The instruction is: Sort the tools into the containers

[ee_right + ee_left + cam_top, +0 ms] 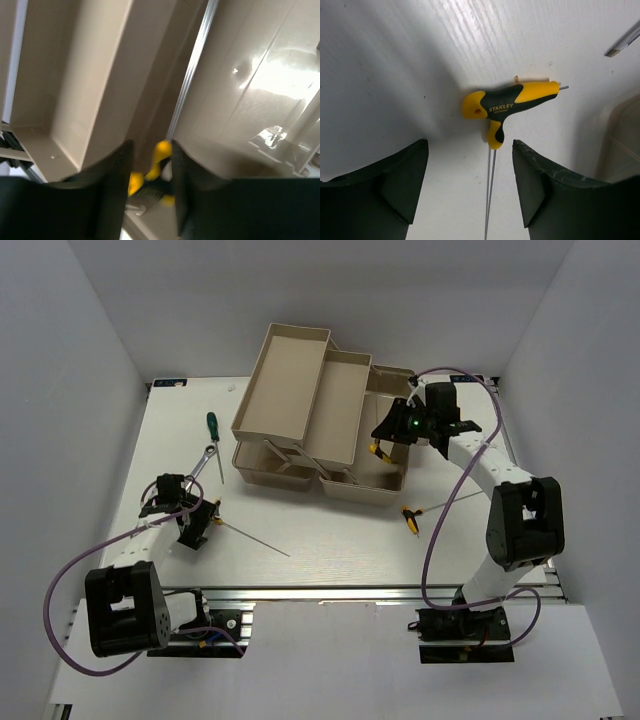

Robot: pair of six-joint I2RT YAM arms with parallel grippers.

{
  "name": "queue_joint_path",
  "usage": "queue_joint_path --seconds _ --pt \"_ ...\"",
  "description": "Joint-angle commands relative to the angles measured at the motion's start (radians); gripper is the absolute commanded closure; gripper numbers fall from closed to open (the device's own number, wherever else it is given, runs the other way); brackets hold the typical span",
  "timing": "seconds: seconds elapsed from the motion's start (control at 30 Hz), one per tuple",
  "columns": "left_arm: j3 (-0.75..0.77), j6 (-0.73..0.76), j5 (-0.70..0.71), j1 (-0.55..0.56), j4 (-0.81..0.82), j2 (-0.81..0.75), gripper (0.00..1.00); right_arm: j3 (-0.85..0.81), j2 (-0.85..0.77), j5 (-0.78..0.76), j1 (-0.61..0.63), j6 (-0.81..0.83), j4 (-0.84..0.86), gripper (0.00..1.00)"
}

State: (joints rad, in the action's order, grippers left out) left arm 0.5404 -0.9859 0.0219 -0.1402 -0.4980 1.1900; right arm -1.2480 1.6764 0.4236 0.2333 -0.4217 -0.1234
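My left gripper is open, low over the table. A yellow-and-black T-handle hex key lies just ahead of its fingertips, its thin shaft running back between the jaws without touching them. My right gripper is opening and letting go of another hex key over the beige fold-out toolbox beside its raised trays. A third hex key lies on the table right of the toolbox. A green-handled screwdriver and a silver wrench lie left of it.
The toolbox's two upper trays are fanned out to the back left, above lower compartments. White walls enclose the table on three sides. Purple cables loop beside both arms.
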Motion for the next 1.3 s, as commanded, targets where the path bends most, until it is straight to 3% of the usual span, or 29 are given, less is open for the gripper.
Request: queue_joint_path --seconds 0.0,0.07,0.2,0.43,0.67,0.93,1.27 --pt "0.019 0.029 0.041 0.001 0.018 0.031 0.23 -0.021 -0.01 -0.02 -0.009 -0.017 0.041 0.56" --pt "0.021 0.036 0.032 0.002 0.036 0.06 0.3 -0.011 -0.023 -0.016 -0.008 -0.005 0.042 0.48" --pt "0.036 0.044 0.026 0.001 0.075 0.111 0.36 0.001 -0.084 0.023 -0.022 0.026 0.044 0.45" --pt "0.09 0.064 0.033 0.008 0.101 0.207 0.39 0.094 -0.239 0.067 -0.051 0.098 0.038 0.43" --pt "0.156 0.087 0.098 0.119 0.026 0.309 0.44 0.189 -0.349 0.053 -0.094 0.113 0.016 0.42" --pt "0.182 0.113 0.19 0.266 0.001 0.353 0.44 0.246 -0.386 0.058 -0.132 0.118 0.01 0.42" --pt "0.182 0.159 0.32 0.286 -0.06 0.468 0.52 0.265 -0.405 0.061 -0.141 0.109 0.008 0.42"
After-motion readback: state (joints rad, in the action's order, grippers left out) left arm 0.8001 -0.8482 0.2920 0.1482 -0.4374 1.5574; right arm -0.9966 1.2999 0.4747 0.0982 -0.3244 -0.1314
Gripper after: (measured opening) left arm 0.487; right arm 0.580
